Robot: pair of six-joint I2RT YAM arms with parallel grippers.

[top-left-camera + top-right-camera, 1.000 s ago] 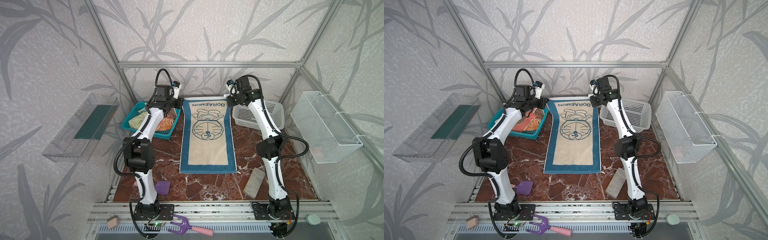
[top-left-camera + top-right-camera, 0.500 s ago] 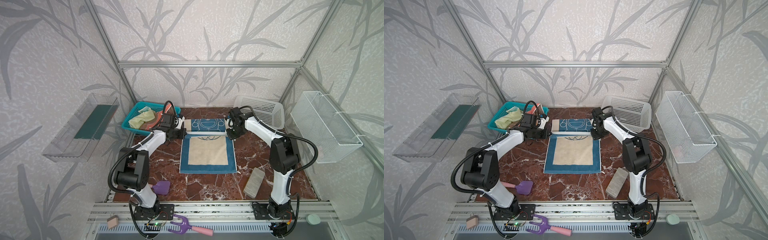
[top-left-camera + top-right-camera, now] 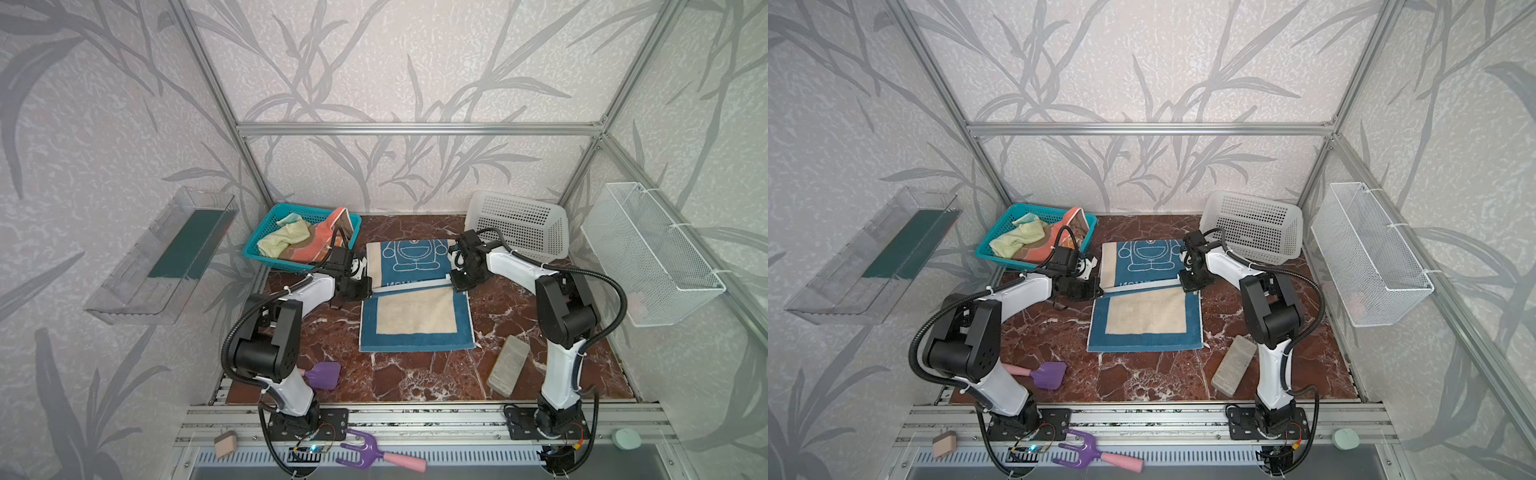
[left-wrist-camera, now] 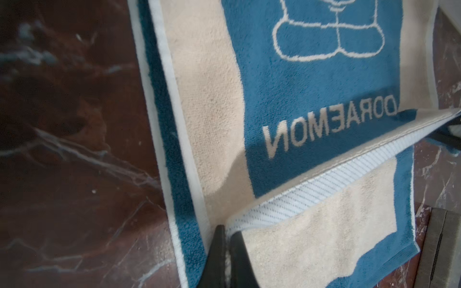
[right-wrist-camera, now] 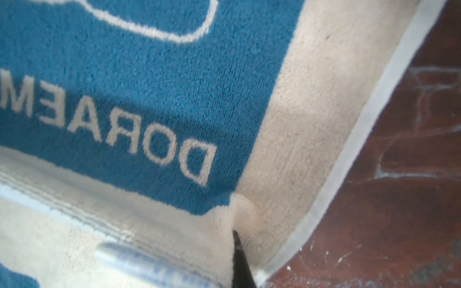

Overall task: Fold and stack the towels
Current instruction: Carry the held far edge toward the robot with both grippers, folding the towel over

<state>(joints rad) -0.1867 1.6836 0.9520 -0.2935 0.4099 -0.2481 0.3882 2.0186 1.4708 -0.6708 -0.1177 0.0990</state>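
Observation:
The big blue-and-cream cartoon-cat towel (image 3: 415, 320) (image 3: 1144, 311) lies mid-table, its far part turned over toward the front so the blue reverse with mirrored lettering faces up (image 4: 311, 87) (image 5: 149, 87). My left gripper (image 3: 368, 289) (image 3: 1098, 291) (image 4: 228, 232) is shut on the left corner of the lifted edge. At the right corner my right gripper (image 3: 455, 282) (image 3: 1183, 282) (image 5: 235, 237) is shut on the cloth too. That edge hangs taut between them, just above the cream near half. A salmon towel (image 3: 316, 245) and a pale yellow towel (image 3: 282, 237) lie crumpled in the teal basket (image 3: 266, 226).
A white perforated basket (image 3: 519, 224) stands at the back right. A grey block (image 3: 509, 365) lies front right and a purple toy shovel (image 3: 322, 374) front left. A wire basket (image 3: 648, 253) hangs on the right wall and a clear shelf (image 3: 166, 257) on the left.
Both grippers have come down from high at the back and forward, carrying the towel's far edge over its near half. Since half a second ago the edge has moved further forward.

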